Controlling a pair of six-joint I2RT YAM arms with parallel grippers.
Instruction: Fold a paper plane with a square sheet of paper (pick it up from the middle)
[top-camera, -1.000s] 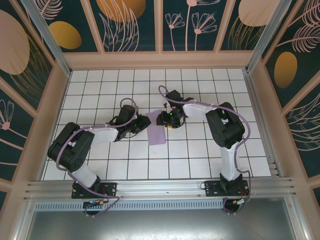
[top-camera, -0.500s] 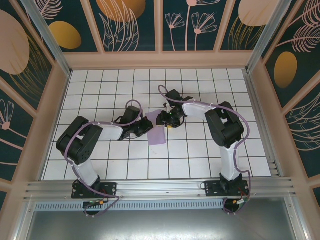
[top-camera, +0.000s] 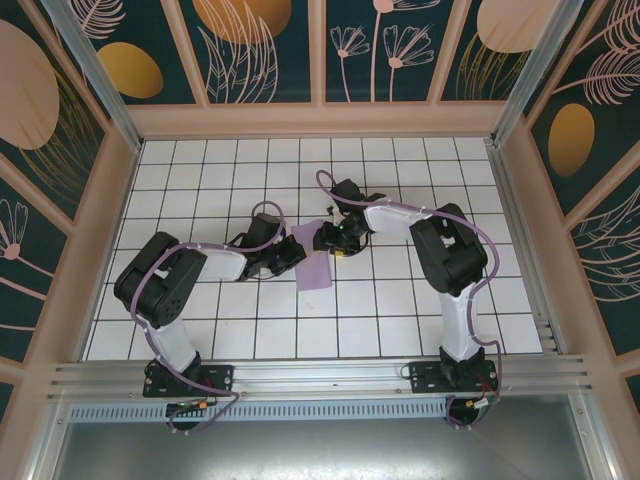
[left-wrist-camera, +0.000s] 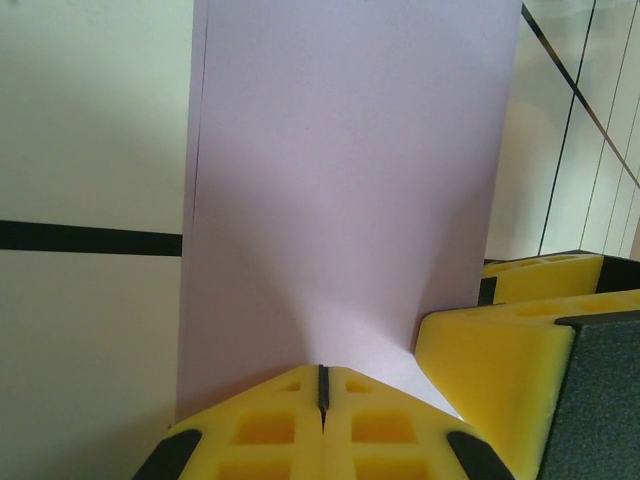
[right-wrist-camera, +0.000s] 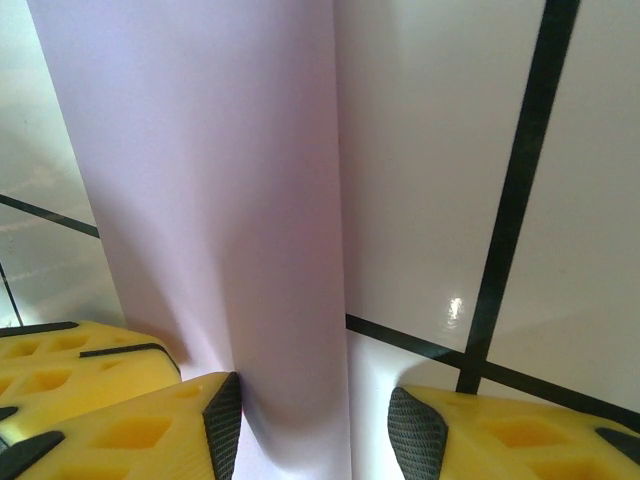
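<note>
The square sheet of paper (top-camera: 315, 264) lies on the tiles as a long lavender strip folded in half. In the left wrist view the sheet of paper (left-wrist-camera: 350, 180) stretches away flat, two layers showing along its left edge. My left gripper (left-wrist-camera: 322, 385) is shut, its tips down on the near part of the sheet, and most likely there is paper pinched between them. From above, the left gripper (top-camera: 296, 254) sits at the strip's left side. My right gripper (right-wrist-camera: 315, 425) is open over the strip's upper right edge. The paper (right-wrist-camera: 220, 200) lies flat between its pads and touches the left pad (right-wrist-camera: 225, 420).
The floor is white tiles with black lines (top-camera: 400, 310), closed in by wooden walls (top-camera: 320, 120) and a metal rail (top-camera: 320, 375) at the near edge. A yellow finger of the right gripper (left-wrist-camera: 500, 350) shows close beside the left one.
The left arm has reached right from beside the paper onto its left side, and its jaws have closed. The right gripper and the paper have hardly moved.
</note>
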